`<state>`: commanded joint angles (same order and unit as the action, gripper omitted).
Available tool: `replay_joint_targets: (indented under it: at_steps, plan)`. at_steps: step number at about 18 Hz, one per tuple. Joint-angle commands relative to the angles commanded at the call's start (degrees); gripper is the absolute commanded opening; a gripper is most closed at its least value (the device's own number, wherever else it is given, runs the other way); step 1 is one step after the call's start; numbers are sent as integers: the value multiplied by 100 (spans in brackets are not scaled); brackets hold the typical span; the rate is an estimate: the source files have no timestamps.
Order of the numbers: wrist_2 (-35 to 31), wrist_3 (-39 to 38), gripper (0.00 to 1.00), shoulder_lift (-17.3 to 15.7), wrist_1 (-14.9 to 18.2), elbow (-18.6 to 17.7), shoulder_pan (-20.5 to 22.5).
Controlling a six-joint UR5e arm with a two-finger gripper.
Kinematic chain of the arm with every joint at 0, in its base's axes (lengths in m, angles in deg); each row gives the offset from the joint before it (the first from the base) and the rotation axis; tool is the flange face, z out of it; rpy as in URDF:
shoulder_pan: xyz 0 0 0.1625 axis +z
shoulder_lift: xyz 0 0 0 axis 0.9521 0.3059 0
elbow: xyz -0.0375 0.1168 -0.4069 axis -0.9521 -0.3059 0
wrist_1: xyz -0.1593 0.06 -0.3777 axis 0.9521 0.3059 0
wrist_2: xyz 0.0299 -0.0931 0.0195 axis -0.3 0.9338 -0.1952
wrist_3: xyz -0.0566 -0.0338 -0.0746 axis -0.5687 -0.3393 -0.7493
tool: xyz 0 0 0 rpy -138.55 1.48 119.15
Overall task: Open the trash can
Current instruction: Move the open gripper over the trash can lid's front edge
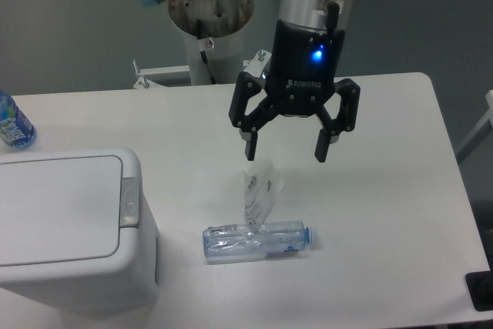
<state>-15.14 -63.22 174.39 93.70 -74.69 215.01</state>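
White table (385,213) holds crushed bottle (258,239) between hand (286,149) and trash can (69,229).

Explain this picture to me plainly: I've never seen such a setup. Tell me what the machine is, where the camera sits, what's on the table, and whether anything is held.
One fixed camera looks down on a white table. The black claw is the gripper of a robot arm; its two fingers are spread open and hold nothing. At the left stands a white trash can, lid closed, with a grey latch. Near the middle lie a clear plastic bottle and a crumpled clear wrapper. A blue-labelled bottle shows at the left edge.
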Motion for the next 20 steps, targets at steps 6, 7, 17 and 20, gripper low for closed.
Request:
replay_joint_targets:
  at_steps: [6,7,17,20]
  plan:
    - [0,-318,100,8,9,-62,-167]
    - [-9,-309,100,26,0,-79,-228]
    - [-44,-282,100,360,-140,-317,-659]
    - [-35,-309,100,369,-141,-378,-782]
